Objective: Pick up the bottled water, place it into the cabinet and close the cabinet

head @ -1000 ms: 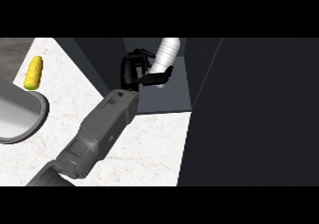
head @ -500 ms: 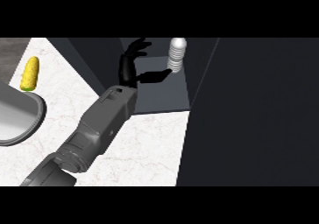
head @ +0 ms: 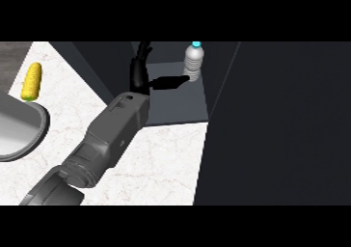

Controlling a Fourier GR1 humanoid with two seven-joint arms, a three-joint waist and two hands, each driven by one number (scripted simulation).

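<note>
Bottle (head: 195,61): upright inside the cabinet (head: 178,103), placed.
Left hand (head: 142,81): fingers spread apart, holding nothing, thumb just beside the bottle.
Cabinet: open.
Left for me, I judge: draw the hand out, close up.

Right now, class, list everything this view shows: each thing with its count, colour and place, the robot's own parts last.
clear plastic water bottle with light-blue cap: one, clear, upright at the back inside the cabinet.
dark open cabinet: one, dark grey, upper middle and right.
yellow corn cob: one, yellow, on the counter, upper left.
grey round metal vessel: one, grey, at the left edge, partly cut off.
white marbled counter: one, white, lower middle and left.
left hand: one, black, open, inside the cabinet beside the bottle, on a grey forearm.
right hand: not in view.
</note>
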